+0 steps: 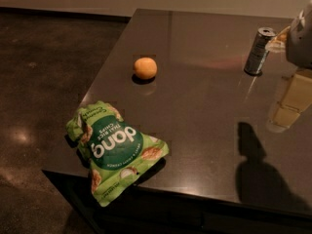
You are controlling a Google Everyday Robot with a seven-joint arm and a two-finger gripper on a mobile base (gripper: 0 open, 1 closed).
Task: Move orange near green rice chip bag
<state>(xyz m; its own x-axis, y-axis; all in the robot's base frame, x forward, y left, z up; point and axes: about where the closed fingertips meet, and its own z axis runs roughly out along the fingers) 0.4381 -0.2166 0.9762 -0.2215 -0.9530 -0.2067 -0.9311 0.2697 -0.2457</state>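
Note:
The orange point(145, 68) is a small round fruit resting on the dark table top, toward the back left. The green rice chip bag point(115, 148) lies flat near the table's front left corner, its lower end hanging slightly over the front edge, with the "dang" lettering upside down. The orange and the bag are well apart, the orange farther back. My gripper point(288, 105) hangs above the table at the right edge of the view, far to the right of the orange and holding nothing that I can see.
A slim silver can point(258, 51) stands upright at the back right, close to my arm. The dark table point(204, 106) ends at left and front edges, with dark floor point(44, 82) beyond. My arm's shadow point(258, 172) falls on the front right.

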